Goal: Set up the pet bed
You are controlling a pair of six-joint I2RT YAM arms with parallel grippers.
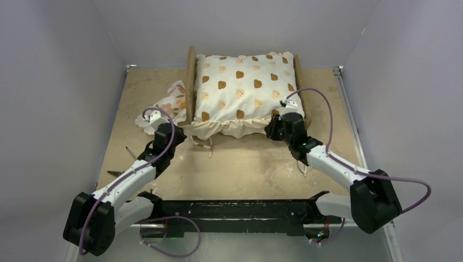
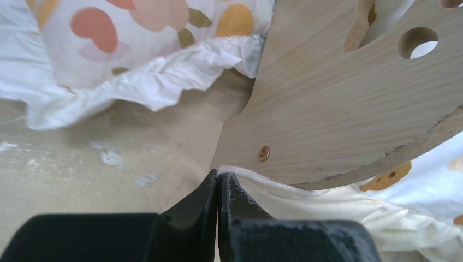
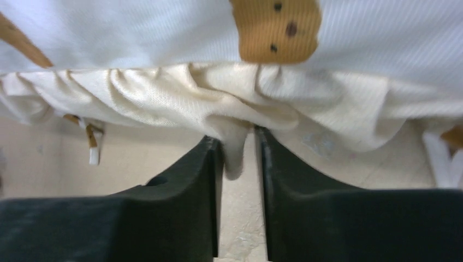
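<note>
Pet bed (image 1: pixel 190 76) at twelve o'clock on the table (image 1: pixel 245 169), cushion (image 1: pixel 243 87) on it. How do we seat it well?

I'd draw the ruffle (image 3: pixel 164 98) evenly toward six o'clock with both arms, low and slow, so the frame doesn't slide.

And the fingers?

Left gripper (image 2: pixel 218 183), at the cushion's seven o'clock, is clenched tight by the headboard (image 2: pixel 338 109); whether it pinches cloth, I can't tell. Right gripper (image 3: pixel 238 158), at five o'clock, is narrowed onto a hanging ruffle fold.
</note>
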